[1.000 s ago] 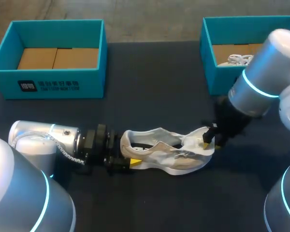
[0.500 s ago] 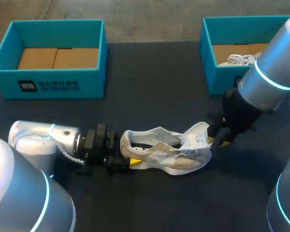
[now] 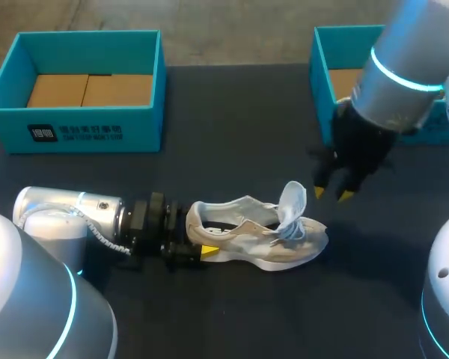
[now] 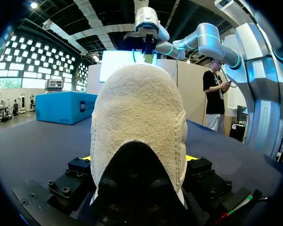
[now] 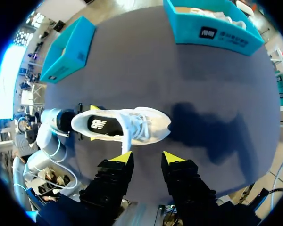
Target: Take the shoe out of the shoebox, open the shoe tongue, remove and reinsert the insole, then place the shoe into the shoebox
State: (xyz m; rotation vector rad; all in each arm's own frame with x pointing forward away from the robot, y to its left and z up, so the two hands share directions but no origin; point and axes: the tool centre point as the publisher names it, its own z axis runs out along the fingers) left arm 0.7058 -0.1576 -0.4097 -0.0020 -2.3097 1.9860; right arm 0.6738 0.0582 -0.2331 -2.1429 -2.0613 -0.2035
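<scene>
White and beige mesh sneaker point(image 3: 256, 241) lies on its sole on the dark grey table point(image 3: 232, 149), toe toward the right arm's side. Its white tongue point(image 3: 292, 203) stands pulled up over the white laces point(image 3: 288, 233); the black insole point(image 5: 98, 125) shows inside the opening.

Left gripper point(image 3: 198, 244) is at the sneaker's heel, low on the table, fingers clamped on the heel from both sides. In the left wrist view the beige heel point(image 4: 139, 127) fills the space between them.

Right gripper point(image 3: 331, 194) hangs above the table just past the sneaker's toe, near the tongue but not touching it. Its yellow-tipped fingers point(image 5: 124, 158) are apart, with nothing between them.

Teal cardboard shoebox point(image 3: 82, 123) with a brown floor sits well behind the sneaker's heel end. Second teal shoebox point(image 3: 323, 90) sits behind the toe end, partly hidden by the right arm, with something white point(image 5: 212, 14) inside.
</scene>
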